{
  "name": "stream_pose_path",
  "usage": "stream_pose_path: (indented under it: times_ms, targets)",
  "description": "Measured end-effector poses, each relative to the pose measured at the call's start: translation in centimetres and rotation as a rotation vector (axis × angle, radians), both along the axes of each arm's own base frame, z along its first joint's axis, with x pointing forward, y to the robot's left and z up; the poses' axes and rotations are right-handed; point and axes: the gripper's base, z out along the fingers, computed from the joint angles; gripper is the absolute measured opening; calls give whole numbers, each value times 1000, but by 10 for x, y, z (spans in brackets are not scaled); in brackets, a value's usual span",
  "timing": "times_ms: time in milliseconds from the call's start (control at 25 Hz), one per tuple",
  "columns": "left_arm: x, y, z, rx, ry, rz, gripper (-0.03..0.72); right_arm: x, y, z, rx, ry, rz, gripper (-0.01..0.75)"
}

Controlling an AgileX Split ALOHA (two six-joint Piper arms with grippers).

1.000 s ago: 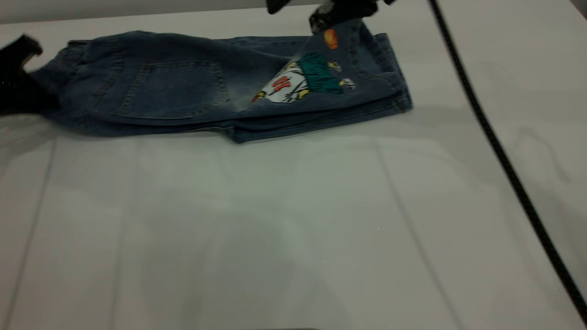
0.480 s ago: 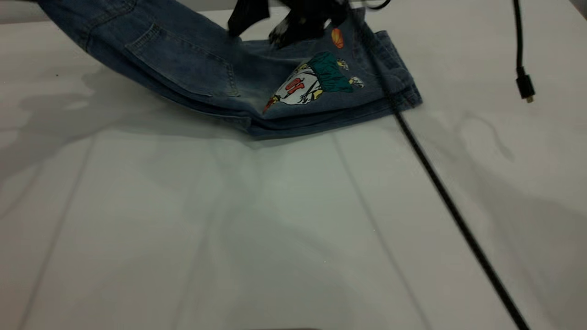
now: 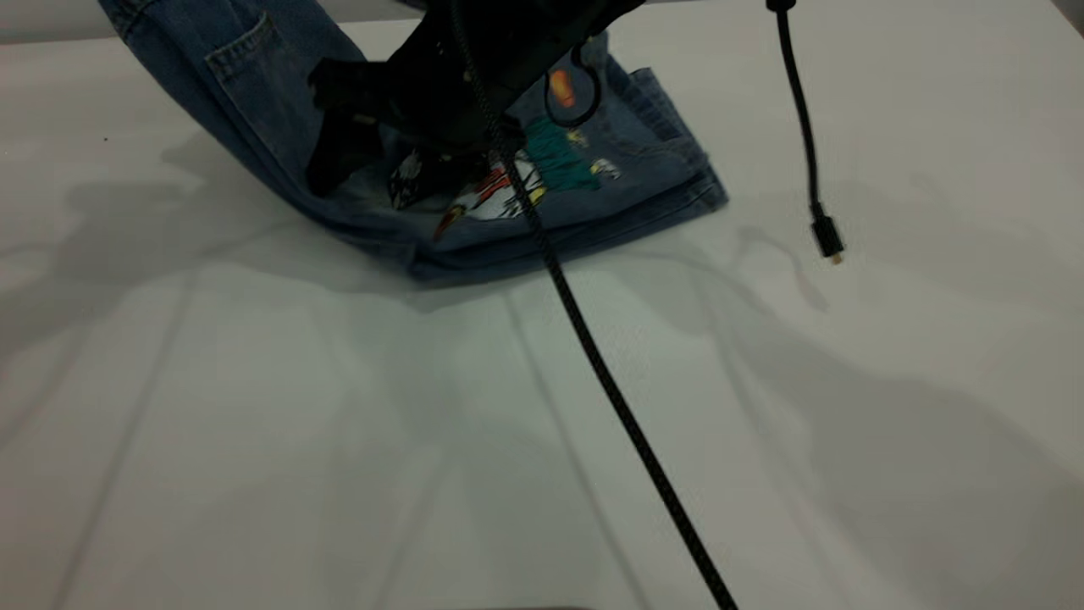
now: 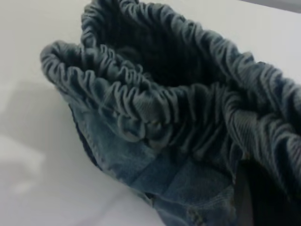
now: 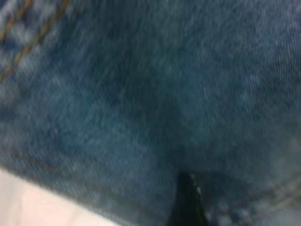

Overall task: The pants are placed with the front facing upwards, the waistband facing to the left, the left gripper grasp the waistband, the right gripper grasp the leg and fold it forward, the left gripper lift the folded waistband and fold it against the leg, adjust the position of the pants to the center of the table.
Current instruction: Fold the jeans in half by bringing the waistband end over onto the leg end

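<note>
The blue denim pants (image 3: 644, 169) lie folded lengthwise on the white table (image 3: 296, 440). The leg (image 3: 593, 182) lies flat with its cartoon print up. The other end, with the back pocket (image 3: 246, 59), rises steeply off the table and leaves the exterior view at the top left. The left gripper (image 4: 244, 200) is shut on the ruffled waistband (image 4: 155, 103), held in the air; this gripper is outside the exterior view. The right gripper (image 3: 373, 174) is down on the pants beside the print, partly covering it. Denim (image 5: 141, 94) fills the right wrist view.
A thick black cable (image 3: 610, 381) runs from the right gripper diagonally across the table to the front edge. A thinner cable with a plug (image 3: 826, 241) hangs at the right. Bare tabletop lies in front of and right of the pants.
The waistband end has been lifted off the table and swung up and right. The right gripper came down and left onto the middle of the pants. The pants slid slightly left.
</note>
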Motion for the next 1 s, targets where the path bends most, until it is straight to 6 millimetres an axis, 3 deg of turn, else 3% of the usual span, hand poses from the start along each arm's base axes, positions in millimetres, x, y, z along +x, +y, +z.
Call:
stream_pose_path:
  times_ms: [120, 280, 480, 720, 880, 1000]
  targets:
    - [-1, -3, -1, 8, 5, -18, 52, 9, -8, 15, -28, -6, 53, 465]
    - [0, -25, -1, 25, -7, -91, 52, 40, -42, 51, -65, -53, 40, 465]
    - [-2, -83, 1, 76, -63, -212, 52, 67, -93, 131, -84, -191, 1, 465]
    - [-6, -147, -1, 153, -178, -244, 52, 72, -147, 214, -61, -328, -66, 465]
    - [-6, -185, -23, 149, -157, -283, 52, 66, -176, 250, -61, -384, -104, 465]
    - [0, -212, -41, 161, -141, -341, 52, 61, -186, 267, -60, -411, -116, 465]
